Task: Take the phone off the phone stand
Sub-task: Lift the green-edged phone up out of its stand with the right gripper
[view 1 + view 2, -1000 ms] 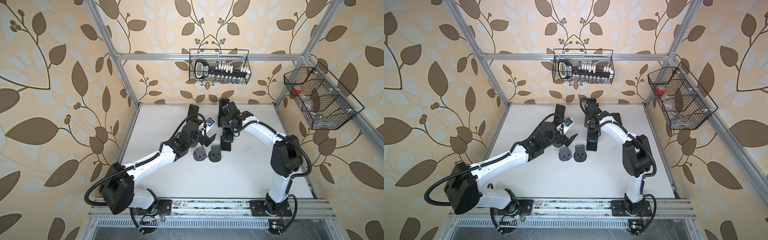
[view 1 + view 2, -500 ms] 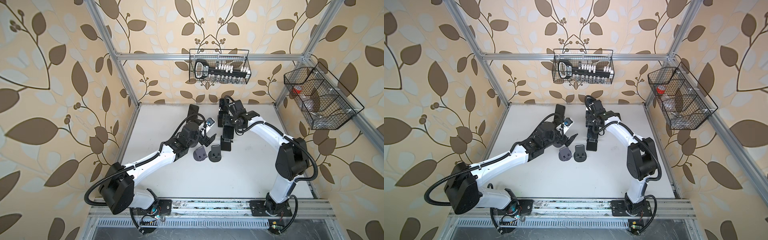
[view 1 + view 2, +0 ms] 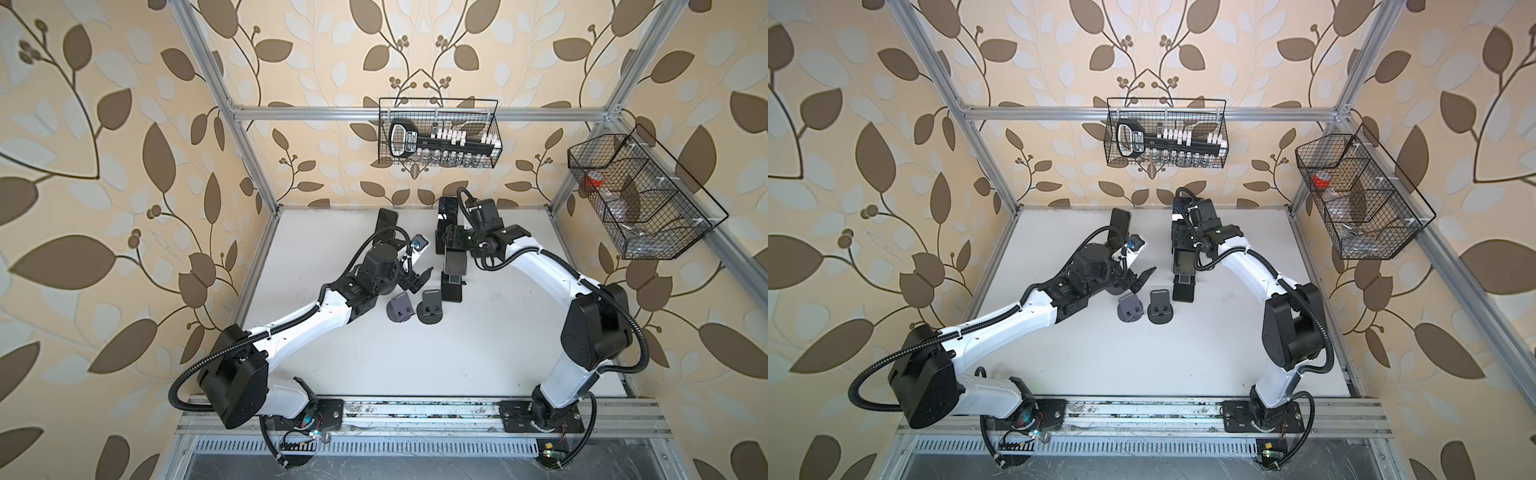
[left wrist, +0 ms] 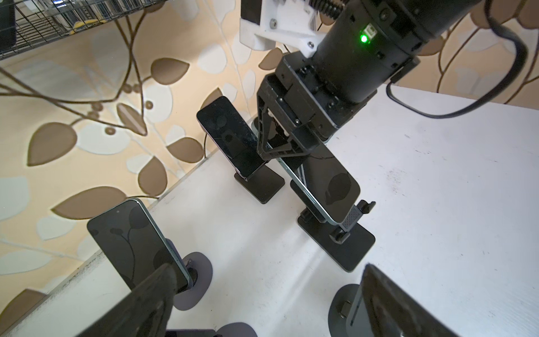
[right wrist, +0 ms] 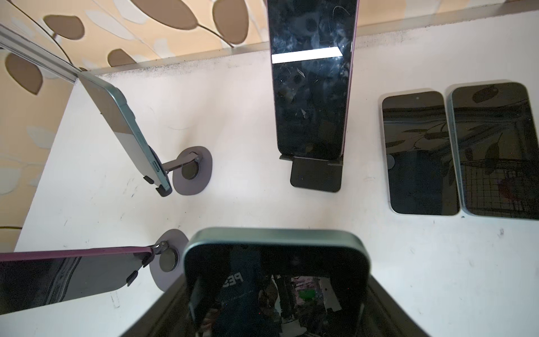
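Where both top views were consulted, the dark-screened, teal-edged slim phone (image 3: 455,262) was found leaning on the black, flat-based phone stand (image 3: 451,292), in the back half of the white table (image 3: 519,332), well clear of either side edge. Its long axis was laid from back edge toward front edge, upper end to the back. The right gripper (image 3: 452,249) was set over that upper end. The left gripper (image 3: 1142,279) was poised just beside the stand toward the left edge, spread wide and empty.

From the left wrist, the right gripper's jaws were seen astride the phone's upper end, one at each long edge, while the lower end was lodged against the stand's ribbed lip (image 4: 351,217).

From the right wrist, the phone's rounded top was framed between the two fingers (image 5: 163,309), close against both; whether it was already pinched could not be told. A pull up the slope, clear of the lip, was judged to be called for, with the right arm the nearer.
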